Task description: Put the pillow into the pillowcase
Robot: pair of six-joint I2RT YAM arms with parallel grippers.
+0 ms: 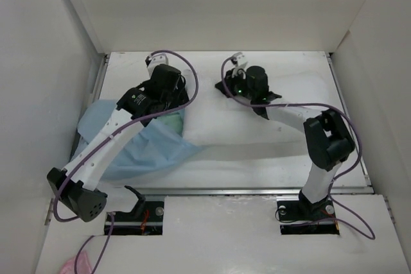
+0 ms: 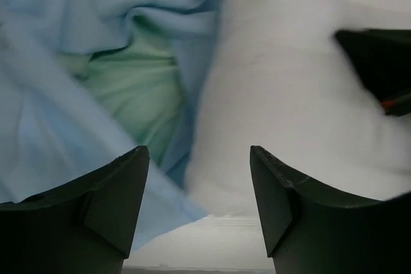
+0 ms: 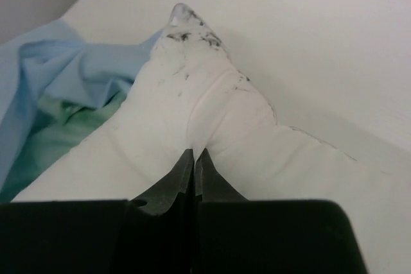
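The white pillow (image 1: 257,139) lies across the middle of the table. Its left end reaches the mouth of the light blue pillowcase (image 1: 148,149), where the mint-green inside (image 2: 135,94) shows. My left gripper (image 2: 199,158) hangs open at that mouth, with the pillowcase edge (image 2: 64,113) on its left, the pillow (image 2: 289,94) on its right, and nothing between its fingers. In the top view the left gripper (image 1: 173,97) is above the case's far edge. My right gripper (image 3: 194,155) is shut on a pinch of pillow fabric near a smudged corner (image 3: 189,36). In the top view the right gripper (image 1: 226,88) is at the pillow's far side.
White walls enclose the table on the left, back and right. A metal rail (image 1: 244,190) runs along the near edge in front of both arm bases. Purple cables (image 1: 173,56) loop over the left arm. A pink scrap (image 1: 70,265) lies at the bottom left.
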